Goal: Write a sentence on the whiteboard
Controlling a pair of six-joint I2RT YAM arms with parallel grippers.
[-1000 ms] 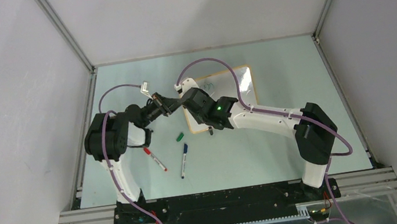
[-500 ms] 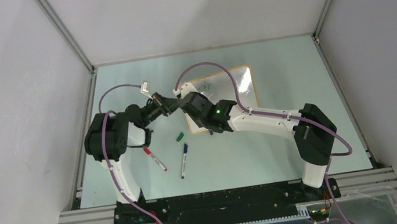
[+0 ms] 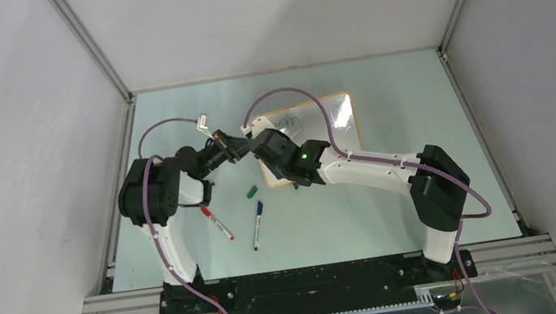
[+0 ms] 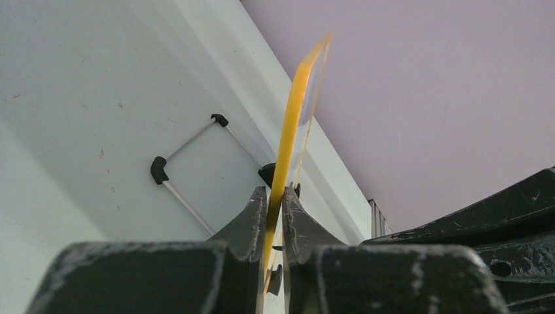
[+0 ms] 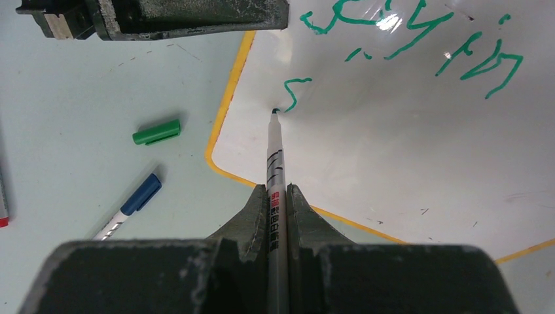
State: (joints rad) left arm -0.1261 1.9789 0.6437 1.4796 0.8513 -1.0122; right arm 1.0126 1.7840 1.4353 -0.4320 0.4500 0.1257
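Working at the far middle of the table (image 3: pixel 365 218), hemmed in by grey walls (image 3: pixel 13 161) on the left, far and right sides and by a metal rail (image 3: pixel 315 271) along the near edge. Leaving broad free surface to the right of the whiteboard (image 3: pixel 335 120) and toward the near right. Crowding the left side instead, with a red marker (image 3: pixel 217 223), a blue marker (image 3: pixel 257 224) and a loose green cap (image 3: pixel 251 191) lying on the table near the board's near-left corner.

Pinching the board's orange frame edge-on in the left gripper (image 4: pixel 275 196), both fingers pressed tight against it at the left edge. Holding the pinched edge raised off the table. Clamping a white pen (image 5: pixel 275 163) by its barrel in the right gripper (image 5: pixel 278 190), reaching in from the near right and coming very close to the left gripper.

Touching the pen tip to the white surface just inside the left frame, at the foot of a small green stroke beginning a second line. Showing the first line of the sentence (image 5: pixel 487 70) farther up and to the right of that tip.

Pointing the pen straight out from the fingers, long axis crossing the lines of writing. Laying the board's long side left to right in the overhead view, right end turned slightly toward the far wall.
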